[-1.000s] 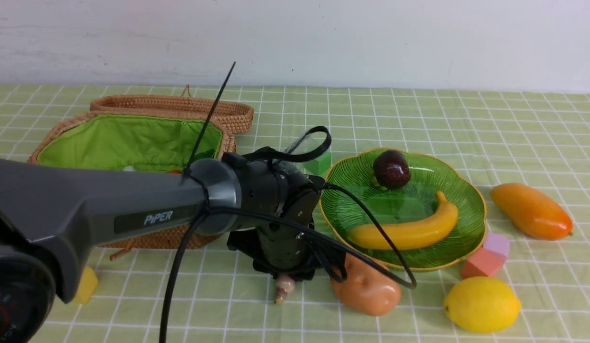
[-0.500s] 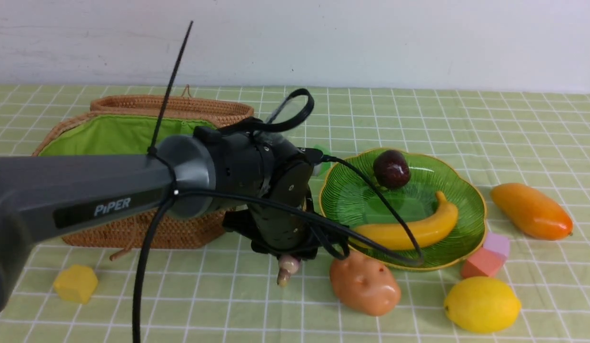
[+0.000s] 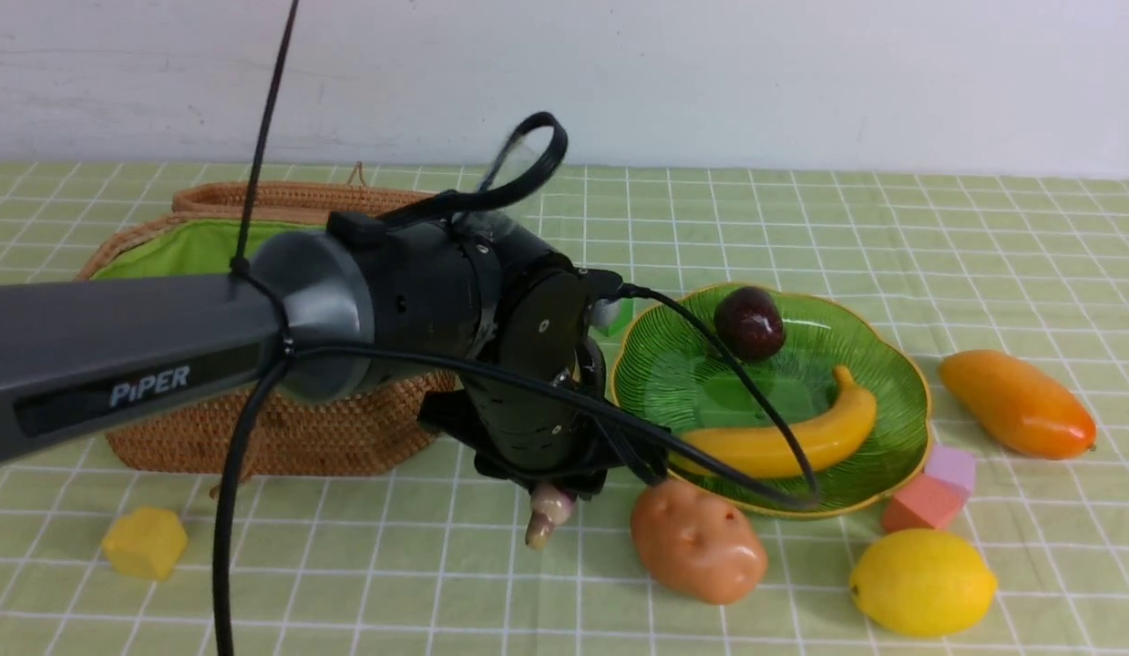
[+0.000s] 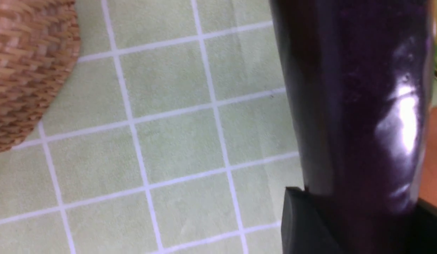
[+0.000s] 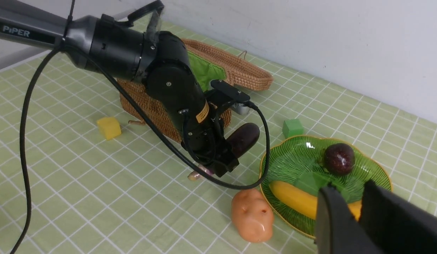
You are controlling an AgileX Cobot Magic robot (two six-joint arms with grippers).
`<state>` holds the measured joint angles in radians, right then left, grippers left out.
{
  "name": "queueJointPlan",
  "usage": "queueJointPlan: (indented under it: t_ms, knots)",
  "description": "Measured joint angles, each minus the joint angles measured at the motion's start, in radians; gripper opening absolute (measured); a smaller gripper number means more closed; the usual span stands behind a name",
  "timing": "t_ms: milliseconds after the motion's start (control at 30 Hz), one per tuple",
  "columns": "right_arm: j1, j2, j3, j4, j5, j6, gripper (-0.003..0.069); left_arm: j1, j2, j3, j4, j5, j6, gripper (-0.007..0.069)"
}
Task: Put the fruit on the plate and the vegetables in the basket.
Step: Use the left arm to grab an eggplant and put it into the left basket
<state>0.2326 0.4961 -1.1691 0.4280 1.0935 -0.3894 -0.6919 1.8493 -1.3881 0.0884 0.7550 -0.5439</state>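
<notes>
My left gripper (image 3: 550,481) is shut on the dark-purple eggplant (image 5: 244,139) and holds it just above the cloth, between the wicker basket (image 3: 282,437) and the green plate (image 3: 910,364). The eggplant fills the right part of the left wrist view (image 4: 359,106), and its pale stem (image 3: 544,517) hangs below the wrist. The mangosteen (image 3: 749,323) and banana (image 3: 783,442) lie on the plate. The potato (image 3: 698,541), lemon (image 3: 922,581) and mango (image 3: 1017,404) lie on the cloth. The red-orange vegetable is out of view. My right gripper (image 5: 359,192) is part open and empty above the plate's near side.
Foam blocks lie on the cloth: a yellow one (image 3: 145,542) in front of the basket, a pink one (image 3: 924,504) and a lilac one (image 3: 951,466) at the plate's right edge, a green one (image 5: 291,127) behind the plate. My left arm crosses the basket's front.
My left arm has risen with the eggplant, uncovering more of the yellow block and the basket's front wall. The eggplant's stem sits slightly higher.
</notes>
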Motion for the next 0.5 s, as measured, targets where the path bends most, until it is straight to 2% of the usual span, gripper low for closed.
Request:
queueJointPlan:
  t_ms: [267, 500]
  knots:
    - [0.0, 0.0, 0.0, 0.0, 0.0, 0.0, 0.0139, 0.0, -0.093, 0.0, -0.131, 0.068, 0.149, 0.0279]
    - [0.0, 0.0, 0.0, 0.0, 0.001, 0.0, 0.0141, 0.0, -0.14, 0.0, -0.14, 0.097, 0.199, 0.0279]
